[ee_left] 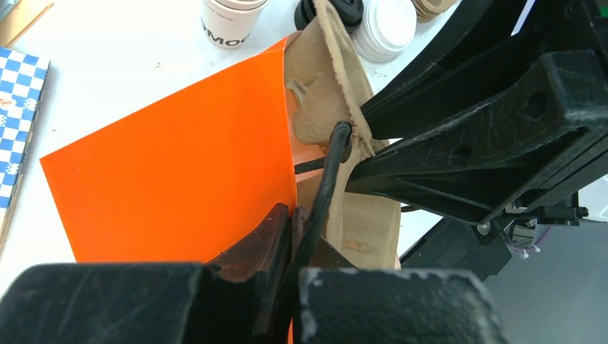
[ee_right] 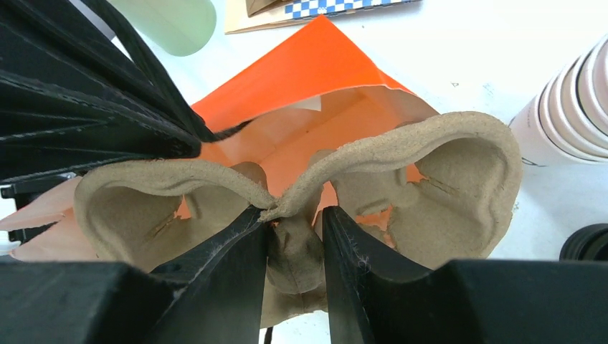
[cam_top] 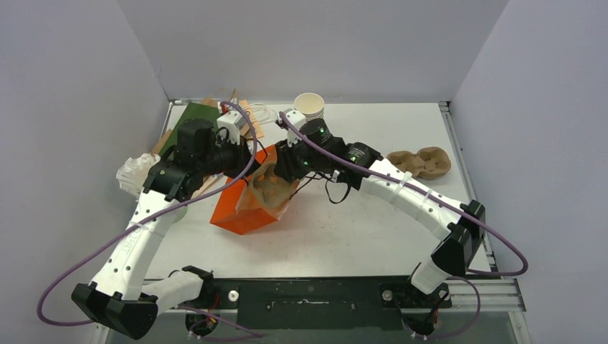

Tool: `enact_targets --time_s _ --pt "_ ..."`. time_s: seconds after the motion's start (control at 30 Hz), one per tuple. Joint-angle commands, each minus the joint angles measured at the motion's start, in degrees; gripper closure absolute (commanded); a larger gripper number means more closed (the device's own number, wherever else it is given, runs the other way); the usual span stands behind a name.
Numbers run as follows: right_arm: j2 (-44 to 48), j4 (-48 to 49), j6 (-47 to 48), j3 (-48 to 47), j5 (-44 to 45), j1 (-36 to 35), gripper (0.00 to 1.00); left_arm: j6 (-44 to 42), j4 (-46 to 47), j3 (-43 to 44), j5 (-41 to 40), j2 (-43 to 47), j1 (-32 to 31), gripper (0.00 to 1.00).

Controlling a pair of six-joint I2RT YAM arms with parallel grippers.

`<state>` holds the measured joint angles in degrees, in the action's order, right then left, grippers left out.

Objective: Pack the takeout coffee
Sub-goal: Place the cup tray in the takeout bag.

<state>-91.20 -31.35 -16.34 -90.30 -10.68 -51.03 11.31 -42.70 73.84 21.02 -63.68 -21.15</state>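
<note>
An orange paper bag (cam_top: 240, 211) (ee_left: 179, 179) (ee_right: 301, 64) lies tipped on the table with its mouth toward the arms. My left gripper (ee_left: 294, 211) (cam_top: 251, 154) is shut on the bag's edge, with a black cord running between its fingers. My right gripper (ee_right: 294, 215) (cam_top: 276, 168) is shut on the middle ridge of a brown pulp cup carrier (ee_right: 444, 179) (cam_top: 269, 188) (ee_left: 323, 93). The carrier sits at the bag's mouth, partly inside. Both of its cup wells are empty. The takeout coffee is out of view.
A stack of lidless white cups (cam_top: 309, 105) (ee_left: 229, 21) (ee_right: 566, 107) stands behind the bag, with loose black lids (ee_left: 348, 8) and white lids (ee_left: 387, 25) beside it. A second pulp carrier (cam_top: 421, 163) lies at the right. Blue-checked paper (ee_left: 18, 122) and cardboard lie at the left.
</note>
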Motion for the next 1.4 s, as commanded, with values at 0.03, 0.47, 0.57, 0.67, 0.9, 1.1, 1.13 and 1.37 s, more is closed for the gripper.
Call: enact_targets --time_s 0.03,0.47,0.57,0.67,0.9,1.1,1.13,1.37 --pt "0.04 1.45 -0.56 -3.59 -2.32 0.82 0.75 -1.16 1.57 0.83 2.12 -0.57 -0.74 1.00" --pt "0.67 6.57 11.63 1.92 4.90 -6.36 0.75 2.05 6.23 1.45 6.81 -1.09 -0.74 1.00" --pt "0.67 4.44 11.84 0.82 5.96 -6.12 0.75 2.88 7.33 1.65 7.89 -0.94 -0.74 1.00" --pt "2.08 3.00 12.04 1.16 6.43 -6.10 0.75 3.94 9.09 1.37 9.62 -1.00 -0.74 1.00" --pt "7.53 1.08 10.32 3.31 9.49 -6.02 0.74 8.68 15.94 -1.02 17.99 -1.88 -0.74 1.00" --pt "6.37 -11.19 6.75 -4.96 10.50 -6.56 0.74 16.77 24.91 -2.79 24.57 -1.88 -0.83 1.00" --pt "6.12 -13.55 6.25 -6.31 10.50 -6.76 0.74 18.42 26.48 -3.27 25.19 -1.84 -0.83 1.00" --pt "4.62 -24.37 3.58 -11.64 14.38 -8.12 0.73 23.19 30.30 -7.05 22.76 -1.87 -0.91 1.00"
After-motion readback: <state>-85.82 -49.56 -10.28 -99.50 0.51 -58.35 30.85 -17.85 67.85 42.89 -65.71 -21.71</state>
